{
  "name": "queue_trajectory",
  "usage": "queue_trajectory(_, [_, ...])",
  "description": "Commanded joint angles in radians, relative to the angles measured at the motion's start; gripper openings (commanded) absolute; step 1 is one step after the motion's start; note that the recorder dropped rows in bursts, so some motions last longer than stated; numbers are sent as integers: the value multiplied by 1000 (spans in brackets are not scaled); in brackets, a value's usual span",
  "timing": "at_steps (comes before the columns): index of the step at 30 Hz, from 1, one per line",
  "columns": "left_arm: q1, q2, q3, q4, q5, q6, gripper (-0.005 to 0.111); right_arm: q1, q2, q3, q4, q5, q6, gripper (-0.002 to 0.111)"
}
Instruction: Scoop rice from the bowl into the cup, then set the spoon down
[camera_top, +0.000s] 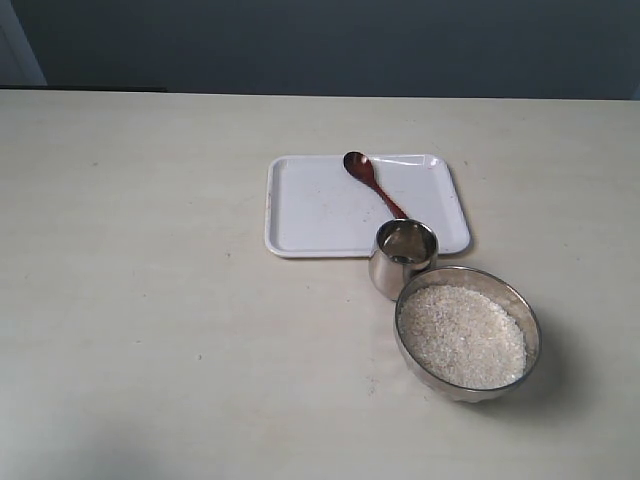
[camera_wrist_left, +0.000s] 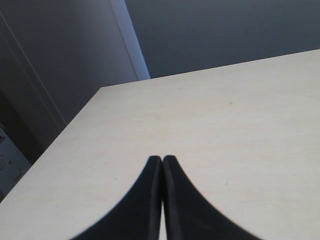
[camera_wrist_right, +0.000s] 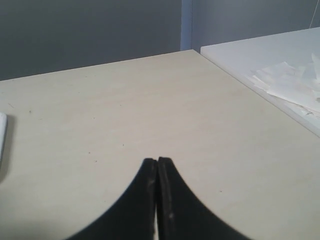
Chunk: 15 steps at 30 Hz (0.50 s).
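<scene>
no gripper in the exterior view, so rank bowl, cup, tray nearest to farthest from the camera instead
1. bowl, front right
2. cup, just behind the bowl, to its left
3. tray, farthest back, centre

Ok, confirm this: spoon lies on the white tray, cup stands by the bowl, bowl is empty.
Not empty: the exterior view shows the bowl full of rice. The spoon does lie on the white tray, and the cup stands by the bowl.
</scene>
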Motion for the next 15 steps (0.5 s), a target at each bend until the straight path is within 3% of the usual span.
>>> queue_trajectory(1, [2, -5, -2, 3, -12, -4, 1, -5, -6, 2, -6, -10, -9, -1])
queue_trajectory(15, [2, -5, -2, 3, -12, -4, 1, -5, -6, 2, 0, -77, 0, -1])
